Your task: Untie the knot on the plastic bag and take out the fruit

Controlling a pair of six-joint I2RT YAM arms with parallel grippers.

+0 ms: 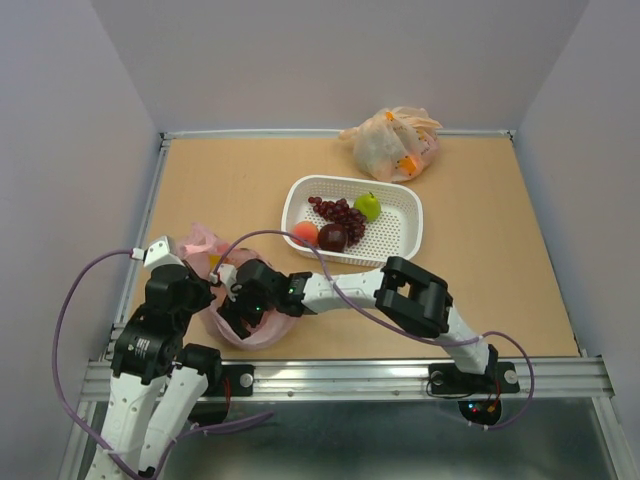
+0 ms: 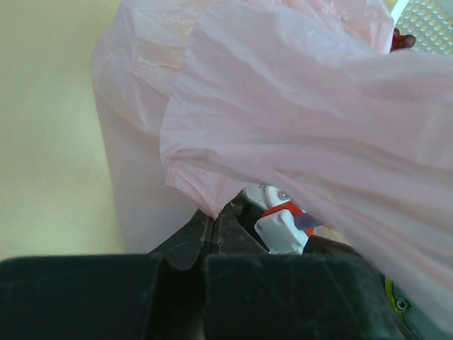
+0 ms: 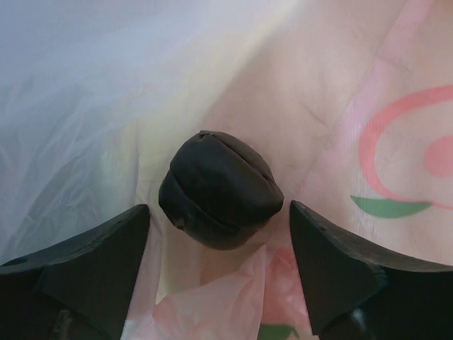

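Table [image 1: 480, 300]: tan board, walled on three sides, with both arm bases on its near edge.

Right arm: mounted at 5 o'clock and stretched low across the near edge toward 8 o'clock.

Left arm: mounted at 7 o'clock and bent over the same spot.

Basket [image 1: 400, 235]: white and perforated, lying just off table centre toward 12 o'clock.

Plastic bag [image 1: 255, 332]: thin pink film, crumpled at 8 o'clock close to the near edge, right next to the basket. The mouth is open around the right gripper.

Second bag [image 1: 392, 143]: orange-beige, at 1 o'clock against the far wall, with contents inside.

Left gripper [image 2: 214, 221]: fingers are pressed together, pinching a fold of the pink film at the bag's edge.

Right gripper [image 3: 219, 207]: it sits inside the bag with fingers spread wide. A dark fruit [image 3: 219, 188] lies between them, with a gap showing on each side.

Basket contents:
- Dark red grapes [image 1: 338, 211] lie near its centre.
- A green fruit [image 1: 367, 206] is at its 1 o'clock, just beside the grapes.
- A plum [image 1: 332, 237] is at its 7 o'clock.
- A peach [image 1: 305, 234] is at its 8 o'clock against the wall, touching the plum.
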